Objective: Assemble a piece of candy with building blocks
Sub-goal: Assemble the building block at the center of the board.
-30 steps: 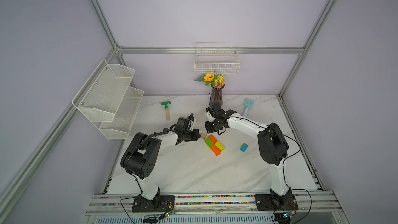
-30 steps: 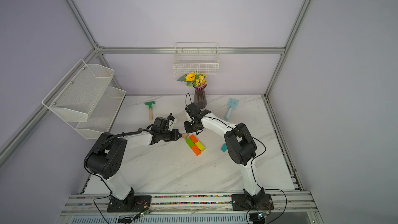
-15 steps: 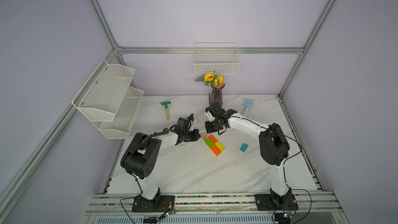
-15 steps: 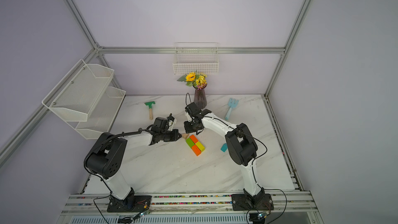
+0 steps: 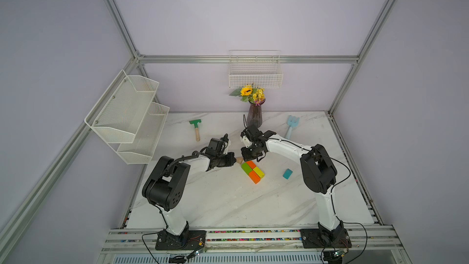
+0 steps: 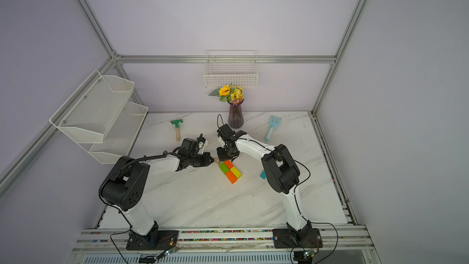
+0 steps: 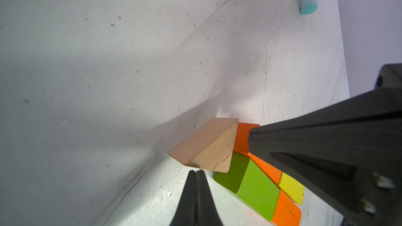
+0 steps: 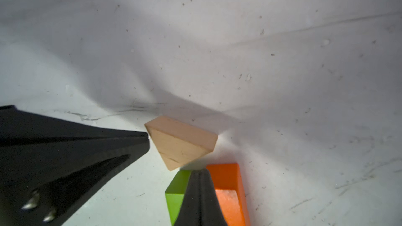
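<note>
The tan triangular block (image 7: 206, 148) lies flat on the marble table (image 5: 228, 199), at the far end of the rectangle (image 5: 252, 172) of four blocks and between the two gripper tips. One of its flat sides faces the seam between the green block (image 7: 252, 181) and the orange block (image 8: 226, 177). It is just beside both; I cannot tell whether it touches them.

The left gripper (image 7: 196, 171) has its jaws pressed together and grips nothing. Its tip sits against the outer corner of the tan block, on the side away from the rectangle. The right gripper (image 8: 199, 170) is likewise pressed together and empty, its tip over the green-orange seam, just beside the tan block's nearest side.

The teal block (image 5: 287, 173) lies alone, well apart on the rectangle's other side.

The left arm (image 5: 193, 161) reaches low and nearly level across the table, its gripper aimed sideways at the block. The right arm (image 5: 286, 148) stretches from a raised elbow, its wrist bent down so the gripper points steeply onto the blocks
</note>
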Controlling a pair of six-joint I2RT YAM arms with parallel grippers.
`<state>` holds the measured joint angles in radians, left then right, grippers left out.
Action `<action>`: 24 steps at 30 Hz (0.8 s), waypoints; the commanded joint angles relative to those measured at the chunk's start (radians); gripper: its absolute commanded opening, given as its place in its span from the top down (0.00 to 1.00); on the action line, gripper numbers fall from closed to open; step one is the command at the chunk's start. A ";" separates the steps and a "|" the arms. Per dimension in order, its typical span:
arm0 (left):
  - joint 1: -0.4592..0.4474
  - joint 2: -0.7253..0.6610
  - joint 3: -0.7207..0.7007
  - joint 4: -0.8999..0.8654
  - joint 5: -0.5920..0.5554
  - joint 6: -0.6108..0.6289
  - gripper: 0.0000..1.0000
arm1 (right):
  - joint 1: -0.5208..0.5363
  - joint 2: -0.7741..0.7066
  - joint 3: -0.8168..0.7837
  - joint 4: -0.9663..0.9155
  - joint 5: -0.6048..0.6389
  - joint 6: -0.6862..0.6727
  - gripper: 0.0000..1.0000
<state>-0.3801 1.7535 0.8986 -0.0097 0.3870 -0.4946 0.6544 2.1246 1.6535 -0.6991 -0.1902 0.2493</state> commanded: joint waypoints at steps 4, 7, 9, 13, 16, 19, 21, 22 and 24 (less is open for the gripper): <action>-0.002 -0.129 -0.031 0.047 -0.054 -0.009 0.98 | 0.011 -0.050 -0.001 0.049 0.040 0.005 0.90; -0.002 -0.229 -0.050 0.039 -0.088 0.006 0.89 | 0.010 -0.100 -0.030 0.095 0.044 0.009 0.86; -0.002 -0.298 -0.066 0.029 -0.109 0.013 0.80 | 0.011 -0.115 -0.030 0.105 0.043 0.013 0.85; -0.001 -0.451 -0.099 -0.015 -0.148 0.021 0.54 | 0.011 -0.103 0.018 0.077 0.034 0.001 0.85; -0.002 -0.516 -0.085 -0.093 -0.123 0.135 0.29 | 0.011 -0.113 0.047 0.066 0.002 -0.007 0.81; -0.002 -0.538 -0.008 -0.251 -0.099 0.353 0.24 | 0.000 -0.183 0.032 0.080 0.004 -0.009 0.75; -0.002 -0.536 0.056 -0.350 -0.154 0.452 0.30 | -0.026 -0.256 -0.005 0.104 0.010 0.001 0.70; -0.002 -0.533 0.086 -0.382 -0.165 0.500 0.33 | -0.053 -0.312 -0.035 0.126 -0.005 0.013 0.66; -0.003 -0.527 0.110 -0.394 -0.092 0.627 0.33 | -0.110 -0.399 -0.084 0.167 -0.078 0.031 0.59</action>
<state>-0.3809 1.2316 0.9482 -0.3088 0.2619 -0.1062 0.6174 1.8816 1.6066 -0.6125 -0.2058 0.2584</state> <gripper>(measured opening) 0.669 0.398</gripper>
